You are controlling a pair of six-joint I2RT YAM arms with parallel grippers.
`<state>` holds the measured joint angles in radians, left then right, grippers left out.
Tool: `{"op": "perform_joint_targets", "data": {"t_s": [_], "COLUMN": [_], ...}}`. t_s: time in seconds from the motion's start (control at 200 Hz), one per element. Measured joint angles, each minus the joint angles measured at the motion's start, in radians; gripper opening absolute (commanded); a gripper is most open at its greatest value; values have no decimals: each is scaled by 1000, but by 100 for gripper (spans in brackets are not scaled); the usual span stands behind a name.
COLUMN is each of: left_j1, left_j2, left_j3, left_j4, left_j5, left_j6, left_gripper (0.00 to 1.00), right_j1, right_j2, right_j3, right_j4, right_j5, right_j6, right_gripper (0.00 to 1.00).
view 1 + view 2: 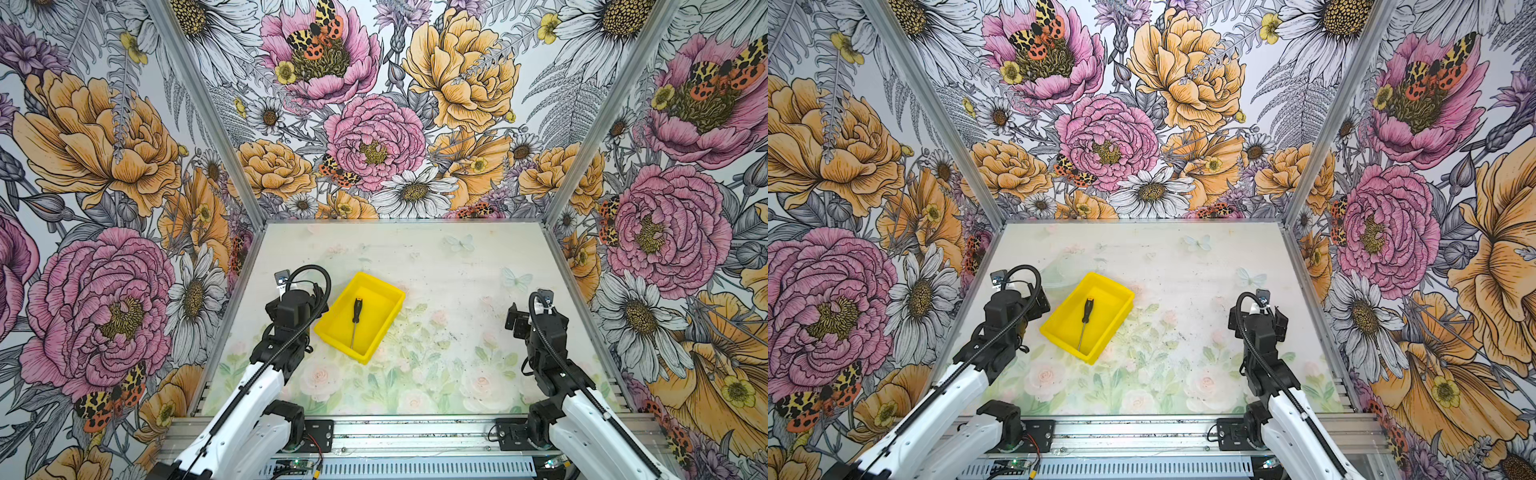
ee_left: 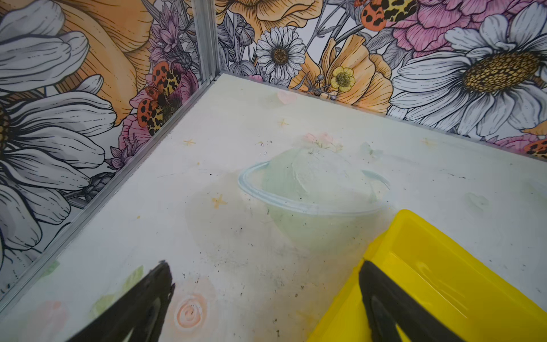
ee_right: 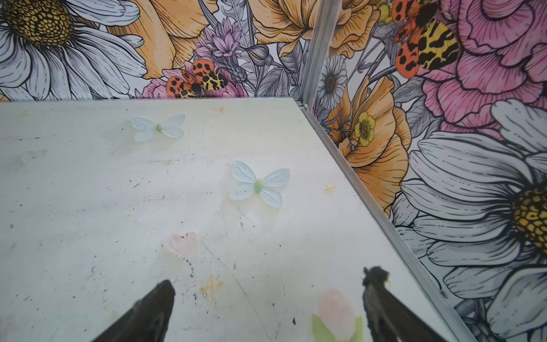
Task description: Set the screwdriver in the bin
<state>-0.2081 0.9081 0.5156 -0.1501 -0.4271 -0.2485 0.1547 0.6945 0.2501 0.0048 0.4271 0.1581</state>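
Note:
The yellow bin stands left of the table's middle in both top views. Inside it the screwdriver lies flat, its black handle toward the back wall and its silver shaft toward the front. My left gripper is open and empty just left of the bin. One fingertip overlaps the bin's left rim in the wrist view, and the screwdriver is out of that view. My right gripper is open over bare table at the right, far from the bin.
Flowered wall panels in aluminium posts close in the table on the left, back and right. An aluminium rail with both arm bases runs along the front edge. The table top carries a pale flower and butterfly print.

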Motion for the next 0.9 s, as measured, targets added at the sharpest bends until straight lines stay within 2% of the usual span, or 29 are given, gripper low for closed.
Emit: {"op": "perform_joint_targets", "data": {"t_s": [0.11, 0.22, 0.39, 0.561, 0.696, 0.901], "left_j1": [76, 135, 207, 236, 245, 253], "left_j2": [172, 295, 449, 587, 643, 618], "left_j3": [24, 47, 57, 58, 64, -2], "left_j4": [92, 190, 373, 537, 592, 756], "left_j5": [71, 131, 213, 269, 321, 399], "left_j6": [72, 127, 160, 185, 201, 220], "left_gripper": [99, 99, 99, 99, 99, 99], "right_j1": [-94, -125, -130, -130, -130, -137], "right_j2": [176, 323, 408, 472, 534, 648], "right_j3": [-11, 0, 48, 70, 74, 99], "right_j4": [144, 224, 287, 391, 476, 613], "right_j5": [-75, -103, -110, -96, -95, -117], "right_j6": [-11, -18, -6, 16, 16, -4], "right_gripper": [100, 100, 99, 99, 100, 100]}}
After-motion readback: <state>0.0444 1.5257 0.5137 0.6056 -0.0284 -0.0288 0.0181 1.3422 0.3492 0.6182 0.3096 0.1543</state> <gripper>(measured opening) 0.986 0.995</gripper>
